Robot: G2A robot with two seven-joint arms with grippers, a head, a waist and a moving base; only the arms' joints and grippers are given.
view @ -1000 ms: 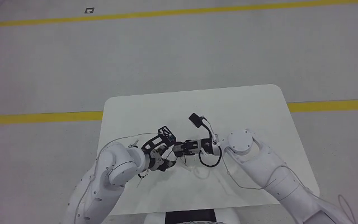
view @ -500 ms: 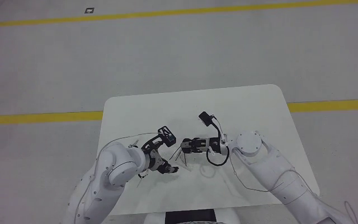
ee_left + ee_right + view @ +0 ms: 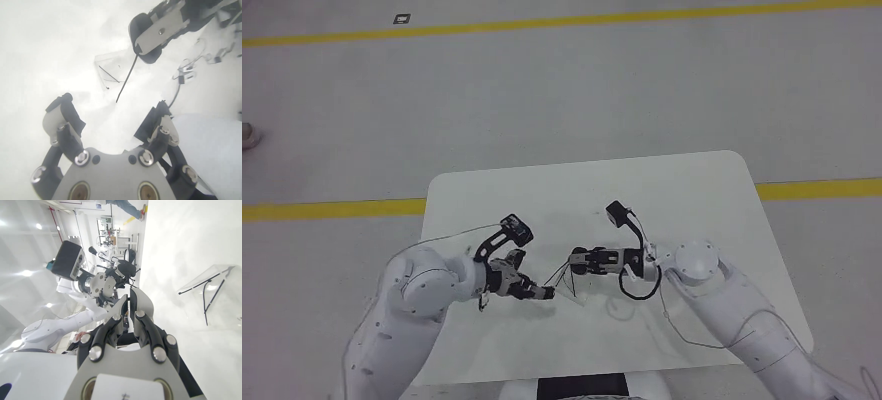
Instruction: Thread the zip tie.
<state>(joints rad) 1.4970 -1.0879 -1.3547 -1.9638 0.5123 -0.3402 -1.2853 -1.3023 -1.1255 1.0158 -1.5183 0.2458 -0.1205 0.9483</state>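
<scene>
White table [image 3: 692,190], plain and evenly lit; work was held in the air above its middle.

Item 1, nearest: my left gripper [image 3: 113,111]. Its fingers stood wide apart with nothing between them. They pointed toward the tie's free tip and were just short of it.

Item 2: zip tie [image 3: 126,77], one, black, thin.
- Position: it hung between my two grippers, slanting down from the fingertips of the right one, touching neither table nor left gripper.
- Ends: whether head or tail was pinched, I could not tell.
- Handling, as I judged it:
  - very light;
  - springy rather than limp, since it kept a nearly straight line unsupported;
  - smooth plastic, apt to swivel in a loose pinch;
  - not fragile, though a hard bend would kink it.
- Best hold, as I judged it: flat faces against the pads, close to the free tip, so little length was left to wobble when aimed at the slot.

Item 3: my right gripper [image 3: 139,53]. It was closed on the tie's upper end, the strap leaving at the fingertips.

Item 4, farthest: clear tray [image 3: 113,60], lying on the table past the hanging tie. It held a few spare ties [image 3: 109,75], crossed over one another.
</scene>
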